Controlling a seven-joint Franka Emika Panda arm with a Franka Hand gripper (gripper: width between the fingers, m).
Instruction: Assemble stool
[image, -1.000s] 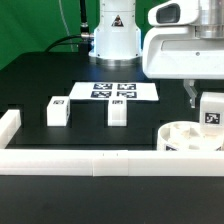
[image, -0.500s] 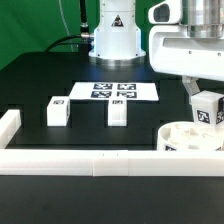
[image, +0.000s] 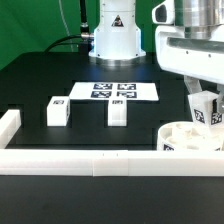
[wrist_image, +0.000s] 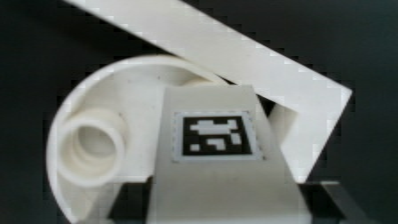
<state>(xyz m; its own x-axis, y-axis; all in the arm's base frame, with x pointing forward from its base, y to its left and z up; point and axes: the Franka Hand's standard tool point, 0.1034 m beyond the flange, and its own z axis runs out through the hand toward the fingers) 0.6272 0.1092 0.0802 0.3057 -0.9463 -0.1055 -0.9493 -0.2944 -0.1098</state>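
The round white seat (image: 190, 138) lies on the black table at the exterior view's right, just behind the front rail, sockets up. My gripper (image: 205, 100) is shut on a white block leg (image: 206, 110) with a square tag and turns it with its lower end in a seat socket, slightly tilted. In the wrist view the held leg (wrist_image: 221, 140) fills the centre between my fingers (wrist_image: 139, 205), with the seat (wrist_image: 107, 130) and one socket (wrist_image: 86, 142) below it. Two more tagged legs (image: 57, 110) (image: 117, 110) stand on the table to the exterior view's left.
The marker board (image: 115, 91) lies flat at the back centre. A long white rail (image: 100, 160) runs along the front, with a short corner piece (image: 8, 125) at the exterior view's left. The robot base (image: 112, 35) stands behind the board.
My gripper with the held leg has turned and shifted a little toward the exterior view's left, over the seat. The other legs and the seat have not moved.
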